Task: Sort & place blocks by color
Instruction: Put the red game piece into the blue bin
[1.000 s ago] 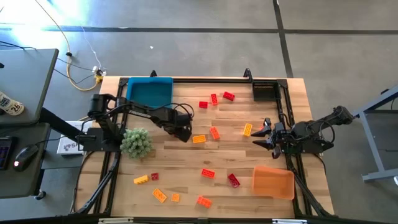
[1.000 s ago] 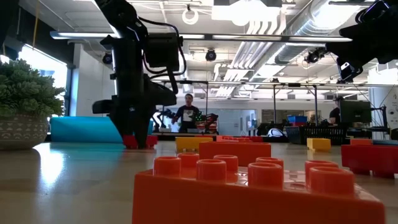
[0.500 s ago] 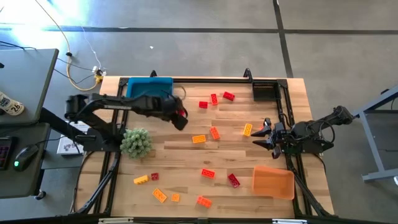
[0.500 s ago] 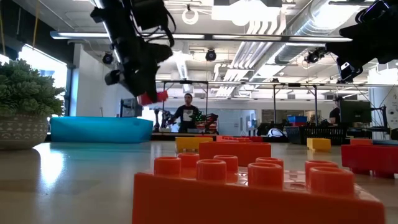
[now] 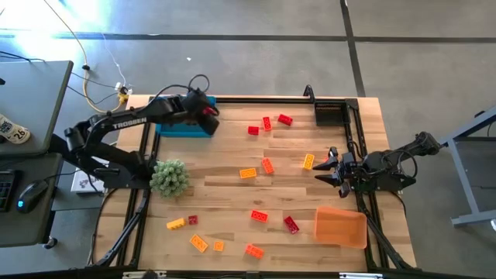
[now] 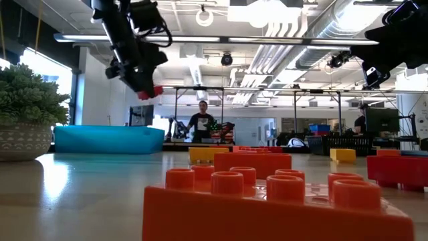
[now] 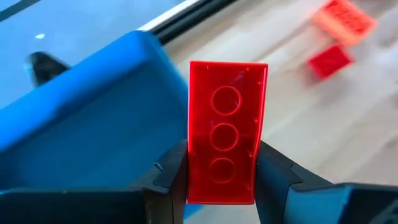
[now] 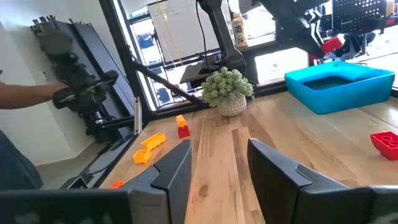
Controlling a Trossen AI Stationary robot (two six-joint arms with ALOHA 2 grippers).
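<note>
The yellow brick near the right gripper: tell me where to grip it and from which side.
Grip the yellow brick across its two long sides, coming straight down from above. It lies flat on the table, angled, with clear space around it. The right gripper, jaws open, is closest.

Blue tray at the table's far left corner, orange tray near the right front edge. Green spiky plant ball in a pale pot at the left edge. Small black box, possibly a bin, at the far right corner. Person stands in the room behind.
</note>
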